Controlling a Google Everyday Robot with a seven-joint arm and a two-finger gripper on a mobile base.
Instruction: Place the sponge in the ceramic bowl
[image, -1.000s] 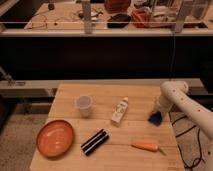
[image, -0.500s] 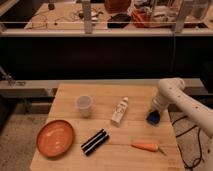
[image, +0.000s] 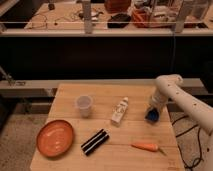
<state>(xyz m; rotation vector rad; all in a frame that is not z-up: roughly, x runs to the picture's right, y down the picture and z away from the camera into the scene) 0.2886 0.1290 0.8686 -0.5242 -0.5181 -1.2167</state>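
The dark-blue sponge (image: 152, 117) is at the right side of the wooden table (image: 105, 160), right at the tip of my gripper (image: 153, 112). The white arm comes in from the right and points down, and the gripper is shut on the sponge. The orange ceramic bowl (image: 55, 138) rests near the table's front left corner, far to the left of the gripper, with nothing in it.
A translucent plastic cup (image: 84, 105) stands left of centre. A white bottle (image: 119, 110) lies mid-table. Two black sticks (image: 95, 141) lie in front, and a carrot (image: 145, 147) at the front right. A cluttered bench (image: 107, 20) runs behind.
The arm has shifted a little to the left over the table, and the sponge at the gripper's tip has moved slightly left with it.
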